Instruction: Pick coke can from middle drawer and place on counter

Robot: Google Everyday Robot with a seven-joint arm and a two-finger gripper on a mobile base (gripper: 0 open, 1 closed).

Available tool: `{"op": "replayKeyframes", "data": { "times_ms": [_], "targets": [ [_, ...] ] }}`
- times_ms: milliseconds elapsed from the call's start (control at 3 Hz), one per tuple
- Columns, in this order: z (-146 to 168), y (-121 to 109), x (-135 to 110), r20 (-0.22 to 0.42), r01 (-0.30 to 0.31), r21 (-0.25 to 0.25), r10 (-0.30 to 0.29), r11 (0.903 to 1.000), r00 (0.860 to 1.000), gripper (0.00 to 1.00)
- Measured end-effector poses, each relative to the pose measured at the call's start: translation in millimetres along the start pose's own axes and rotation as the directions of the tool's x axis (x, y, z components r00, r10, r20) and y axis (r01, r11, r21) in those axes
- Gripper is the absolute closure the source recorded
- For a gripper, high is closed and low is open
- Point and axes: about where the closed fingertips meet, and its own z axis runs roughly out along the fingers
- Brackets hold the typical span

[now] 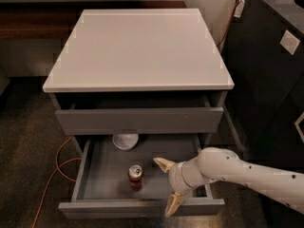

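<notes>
**Pre-grasp: can not yet picked**

Camera view: middle drawer [102, 172] is open, with the coke can [135, 176] upright near its front and a white bowl [125, 140] at the back. Gripper [167, 184] sits just right of the can — fingers spread, empty. Grasp, lift and placement on the counter [137, 51] all remain.

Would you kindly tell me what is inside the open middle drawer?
It holds the upright coke can and a white bowl behind, partly hidden under the top drawer. The open gripper hangs beside the can.
</notes>
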Motion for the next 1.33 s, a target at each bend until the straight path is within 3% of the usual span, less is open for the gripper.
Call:
{"op": "replayKeyframes", "data": {
  "times_ms": [667, 1333],
  "targets": [
    [21.6, -31.2, -2.2, 0.046, -0.124, 0.016, 0.123, 0.9922, 0.991, 0.0],
    [27.5, -36.3, -2.9, 0.051, -0.158, 0.009, 0.157, 0.9874, 0.986, 0.0]
  ]
}}
